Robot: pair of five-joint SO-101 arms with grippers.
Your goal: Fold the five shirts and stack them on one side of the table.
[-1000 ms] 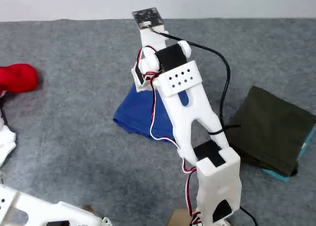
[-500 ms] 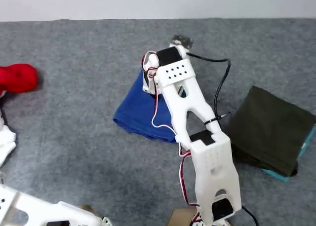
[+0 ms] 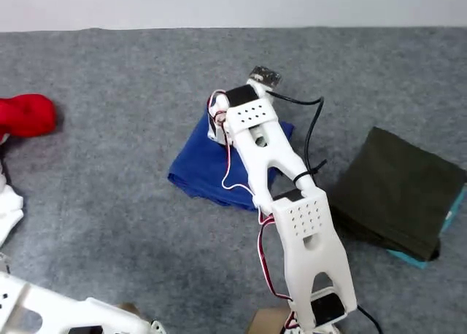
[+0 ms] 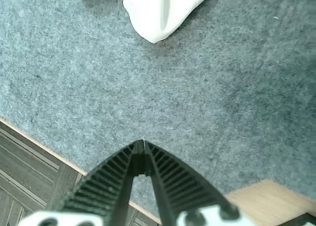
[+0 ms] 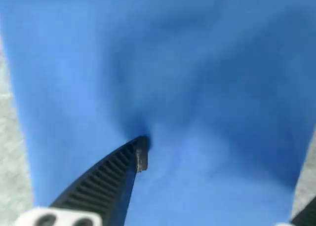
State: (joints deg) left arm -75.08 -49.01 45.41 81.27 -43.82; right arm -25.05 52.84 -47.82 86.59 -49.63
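The right gripper [image 5: 219, 184], jaws apart, presses into the blue shirt [image 3: 197, 166] mid-tabletop [image 3: 109, 173], seemingly mid-fold, so next it should pinch an edge toward the dark stack [image 3: 401, 192], while the left gripper [image 4: 143, 159] rests closed.

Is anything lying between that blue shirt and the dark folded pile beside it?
Nothing lies on the grey mat between the blue shirt and the dark folded pile. The right arm and its black cable cross above that gap.
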